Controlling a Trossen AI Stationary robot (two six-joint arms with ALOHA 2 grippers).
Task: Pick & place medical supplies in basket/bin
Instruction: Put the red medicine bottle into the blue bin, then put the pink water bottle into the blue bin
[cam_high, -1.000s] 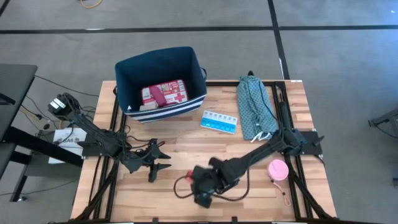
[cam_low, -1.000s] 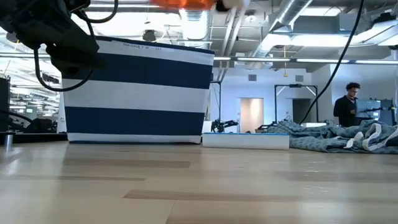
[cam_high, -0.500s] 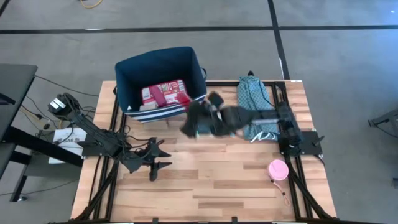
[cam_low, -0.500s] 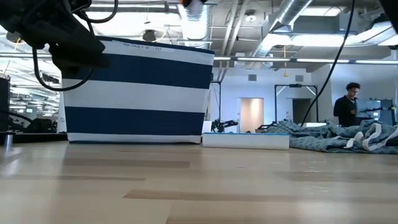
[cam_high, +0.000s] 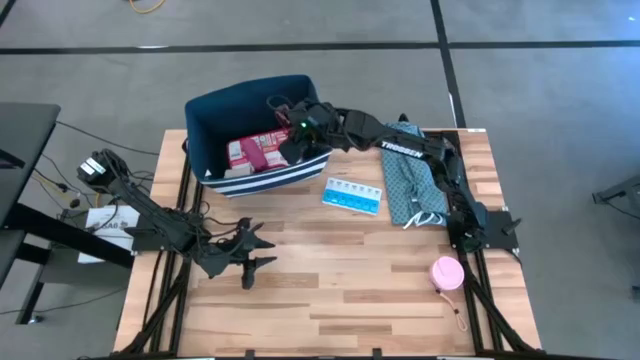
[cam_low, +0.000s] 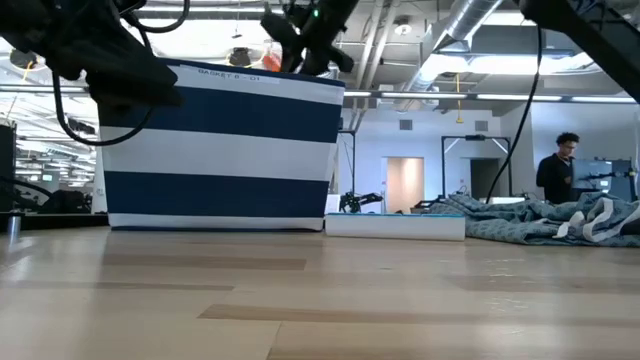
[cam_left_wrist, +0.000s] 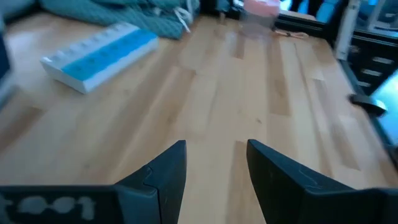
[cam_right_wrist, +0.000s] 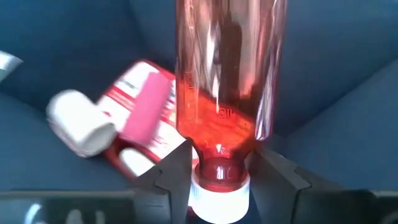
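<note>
Your right tool (cam_right_wrist: 217, 180) hangs over the open bin (cam_high: 215, 110), its fingers (cam_right_wrist: 171, 171) pinching the neck of a clear reddish bottle (cam_right_wrist: 227, 81) just above a white cap. The jaws look to be loosening, so judge the grip as barely holding. From the tool's own camera, the bottle's long axis runs straight away from the tool, cap end at the fingers and base pointing off toward the bin's inner wall.

Inside the bin, below the bottle, lie the red-and-white first-aid case (cam_high: 275, 148), a magenta block (cam_right_wrist: 146, 102) resting on it and a white piece (cam_right_wrist: 78, 118) just beside it.

What could go wrong:
- If the tool sits too close to the bin's rim, a released bottle could strike the rim and tumble onto the table (cam_high: 330, 290). From overhead the tool sits near the rim on the pill-box side.
- A bottle dropped base-first may bounce off the hard case and roll, though the walls should keep it in.

Outside the bin, the blue pill box (cam_high: 352, 195) lies just beside it, and the pink disc (cam_high: 446, 272) lies well away from it, near the right arm's base.

Your left tool (cam_left_wrist: 214, 165) waits low over the table on the near side of the bin, fingers apart and holding nothing.
</note>
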